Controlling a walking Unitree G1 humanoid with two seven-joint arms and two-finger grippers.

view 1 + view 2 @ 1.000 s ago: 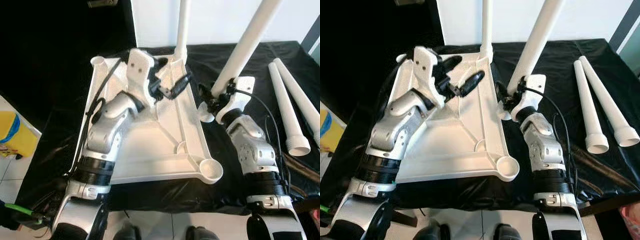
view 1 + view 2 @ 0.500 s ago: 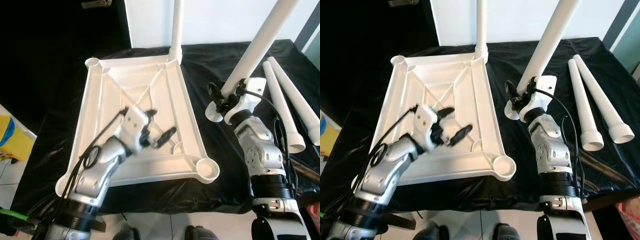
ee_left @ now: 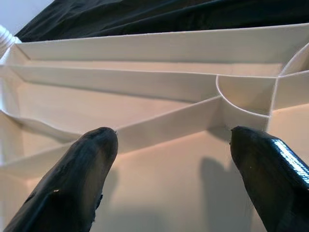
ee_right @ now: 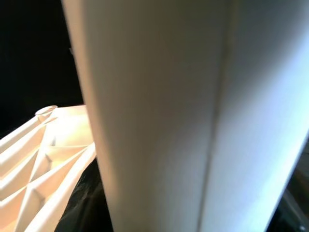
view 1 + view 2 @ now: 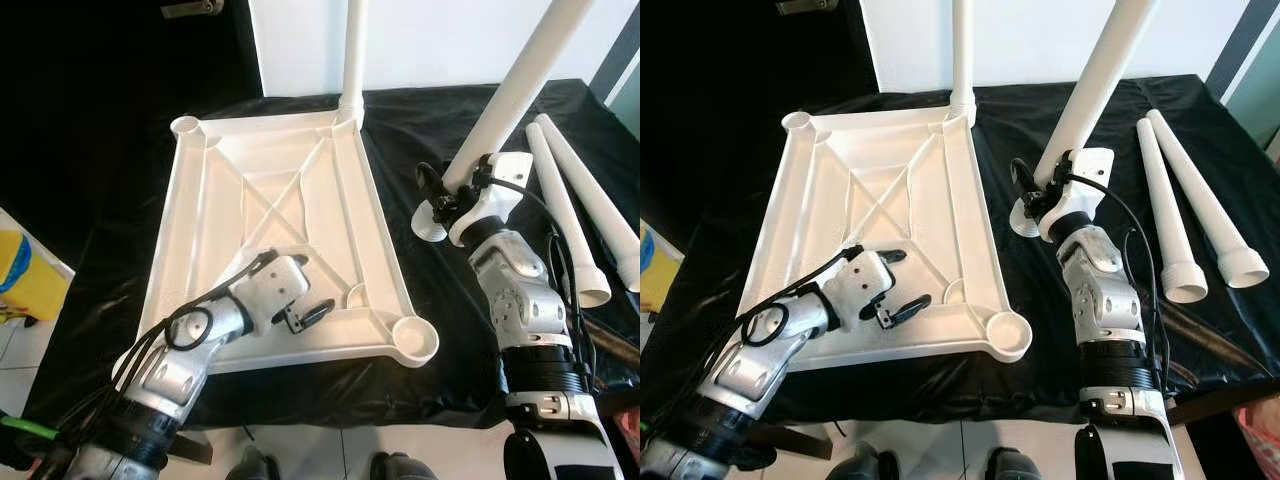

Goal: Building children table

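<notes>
While right tool point(image 5: 450, 200) grips table leg point(image 5: 520, 75), left tool point(image 5: 300, 290) gapes.

The white plastic table top point(image 5: 270, 200) lies upside down on the black cloth, its ribbed underside facing up, with diagonal ribs crossing at the middle and a round socket at each corner. The near right socket point(image 5: 414, 340) is open, as is the far left one point(image 5: 185, 126). A white leg point(image 5: 352, 50) stands upright in the far right corner socket. A second white leg point(image 5: 510, 90) tilts up and away just beside the table top's right edge, its flared end point(image 5: 430, 222) low over the cloth, clasped near that end. Two more tapered white legs point(image 5: 570, 215) lie side by side on the cloth to the right, wide open ends toward the near side.
</notes>
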